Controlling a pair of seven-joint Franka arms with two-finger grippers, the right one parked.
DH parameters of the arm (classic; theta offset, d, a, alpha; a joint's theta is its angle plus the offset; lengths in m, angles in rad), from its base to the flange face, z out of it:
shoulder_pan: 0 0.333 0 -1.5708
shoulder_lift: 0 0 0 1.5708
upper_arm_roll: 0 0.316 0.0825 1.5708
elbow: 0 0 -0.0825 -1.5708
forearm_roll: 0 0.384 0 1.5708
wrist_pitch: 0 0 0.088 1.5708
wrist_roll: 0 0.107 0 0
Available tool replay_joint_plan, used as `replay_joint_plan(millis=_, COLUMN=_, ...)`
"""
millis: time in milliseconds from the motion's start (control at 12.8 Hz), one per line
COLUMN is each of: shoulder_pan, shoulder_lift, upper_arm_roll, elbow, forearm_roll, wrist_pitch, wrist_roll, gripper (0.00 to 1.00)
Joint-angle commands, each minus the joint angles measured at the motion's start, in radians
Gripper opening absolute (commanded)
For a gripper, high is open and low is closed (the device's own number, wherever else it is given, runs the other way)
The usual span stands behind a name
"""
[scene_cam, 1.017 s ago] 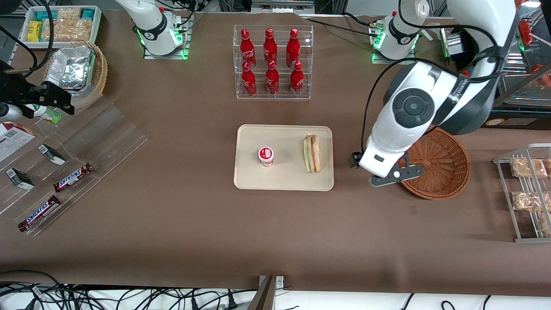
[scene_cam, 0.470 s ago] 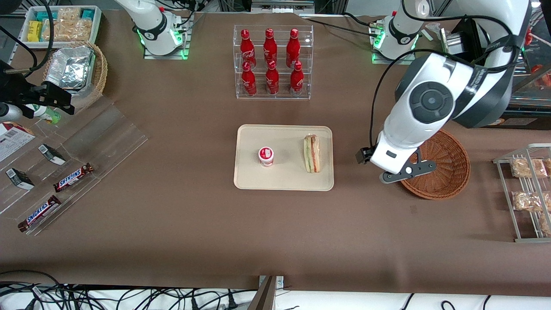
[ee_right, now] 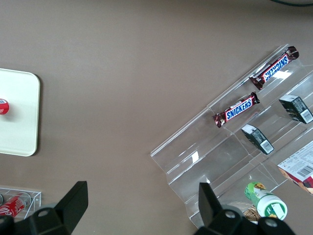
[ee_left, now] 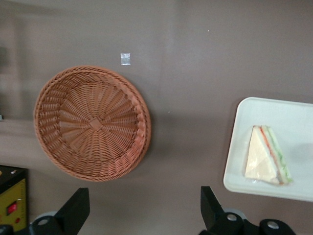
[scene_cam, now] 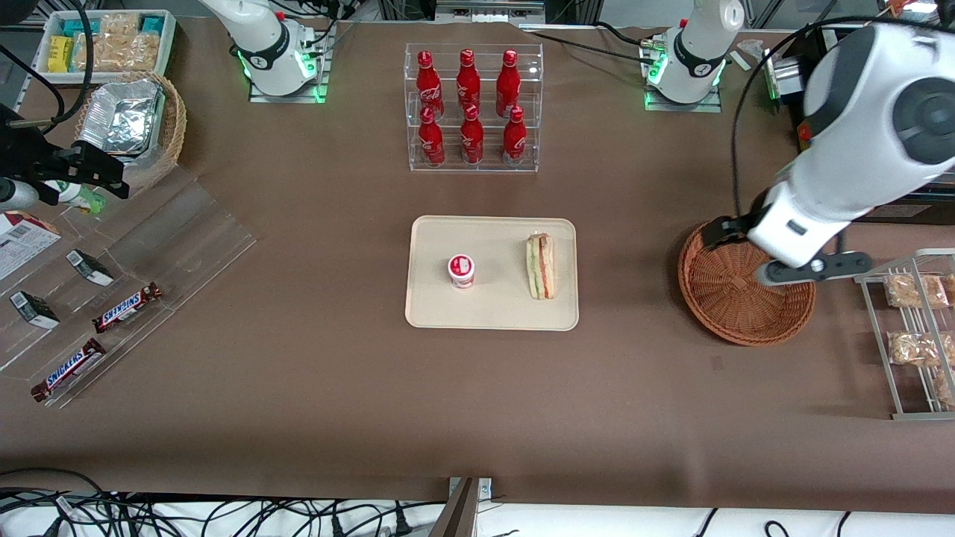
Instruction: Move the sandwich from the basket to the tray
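1. Sandwich (scene_cam: 540, 266) lying in tray (scene_cam: 429, 313), beside a small cup (scene_cam: 461, 271), long axis toward the front camera.
2. Gripper (scene_cam: 809, 268) above empty basket (scene_cam: 727, 321), jaws spread open, holding nothing.
3. Sandwich well apart, toward parked arm's end.

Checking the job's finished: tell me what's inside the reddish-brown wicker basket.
The reddish-brown wicker basket holds nothing; its woven floor shows whole. The open gripper hangs above it. The wrapped triangular sandwich lies on the cream tray.
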Motion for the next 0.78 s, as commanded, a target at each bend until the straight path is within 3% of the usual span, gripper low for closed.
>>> replay_joint_plan(millis=0, shoulder_pan=-0.01, shoulder_lift=-0.082, upper_arm_roll=0.068, elbow=-0.044, forearm_roll=-0.05, wrist_pitch=-0.04, wrist_roll=0.153, gripper=1.0)
replay_joint_plan(millis=235, shoulder_pan=-0.018, shoulder_lift=-0.119, upper_arm_roll=0.09, elbow=-0.042, forearm_roll=-0.061, wrist_pitch=-0.074, wrist_roll=0.262, gripper=1.0)
replay_joint_plan(millis=704, shoulder_pan=-0.027, shoulder_lift=-0.133, upper_arm_roll=0.096, elbow=-0.042, forearm_roll=-0.063, wrist_pitch=-0.076, wrist_roll=0.268, gripper=1.0)
